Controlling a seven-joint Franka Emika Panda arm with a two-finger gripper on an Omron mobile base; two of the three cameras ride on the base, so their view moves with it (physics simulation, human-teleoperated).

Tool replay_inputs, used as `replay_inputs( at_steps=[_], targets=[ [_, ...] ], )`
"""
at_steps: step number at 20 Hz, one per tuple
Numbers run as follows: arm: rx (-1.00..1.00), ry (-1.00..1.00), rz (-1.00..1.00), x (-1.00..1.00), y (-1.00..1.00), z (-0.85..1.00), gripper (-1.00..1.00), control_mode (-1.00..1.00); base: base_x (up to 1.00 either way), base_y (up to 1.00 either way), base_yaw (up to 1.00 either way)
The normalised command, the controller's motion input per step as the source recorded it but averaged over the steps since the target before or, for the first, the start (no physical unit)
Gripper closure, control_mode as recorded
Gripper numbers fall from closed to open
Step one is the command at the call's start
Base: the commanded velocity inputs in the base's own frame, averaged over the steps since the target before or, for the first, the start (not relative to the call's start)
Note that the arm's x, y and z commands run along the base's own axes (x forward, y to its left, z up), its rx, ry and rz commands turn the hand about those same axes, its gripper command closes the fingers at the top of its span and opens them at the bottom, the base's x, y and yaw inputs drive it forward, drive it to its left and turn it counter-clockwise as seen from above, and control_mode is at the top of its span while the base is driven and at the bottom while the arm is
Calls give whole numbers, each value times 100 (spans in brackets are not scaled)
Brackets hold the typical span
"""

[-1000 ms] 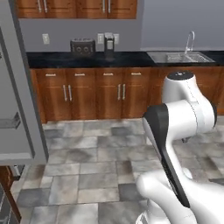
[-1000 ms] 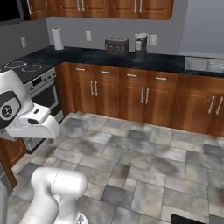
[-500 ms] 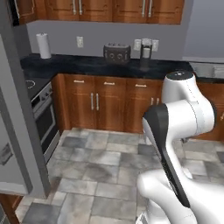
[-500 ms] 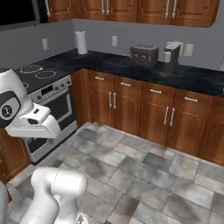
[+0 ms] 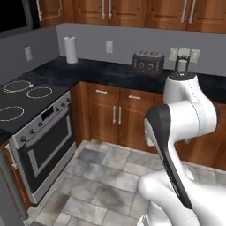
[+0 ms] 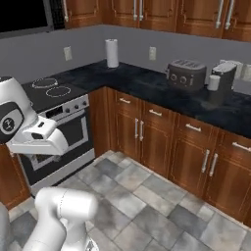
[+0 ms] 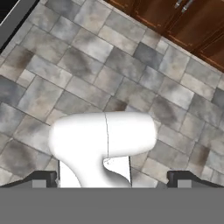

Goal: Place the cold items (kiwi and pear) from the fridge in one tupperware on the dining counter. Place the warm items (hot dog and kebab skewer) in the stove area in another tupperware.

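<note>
A stove [image 5: 26, 95] stands at the left, a paper towel roll [image 6: 112, 53] and a toaster [image 6: 185, 73] on the dark counter [image 6: 147, 86]. The arm is folded upright; the gripper [image 7: 111, 178] points down at the tiled floor [image 7: 131, 78], fingers spread wide, empty. No task item is visible.

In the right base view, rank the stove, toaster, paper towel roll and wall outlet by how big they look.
1. stove
2. toaster
3. paper towel roll
4. wall outlet

The stove sits nearest the camera, which exaggerates its lead. Toaster and roll are fairly close; the toaster looks wider.
</note>
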Motion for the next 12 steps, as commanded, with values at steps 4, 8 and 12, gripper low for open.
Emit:
replay_inputs(
  at_steps=[4,8,12],
  targets=[
    [0,0,0,0,0,0,-100,100,93,-2,55],
    [0,0,0,0,0,0,-100,100,71,2,63],
    [0,0,0,0,0,0,-100,100,71,3,63]
  ],
)
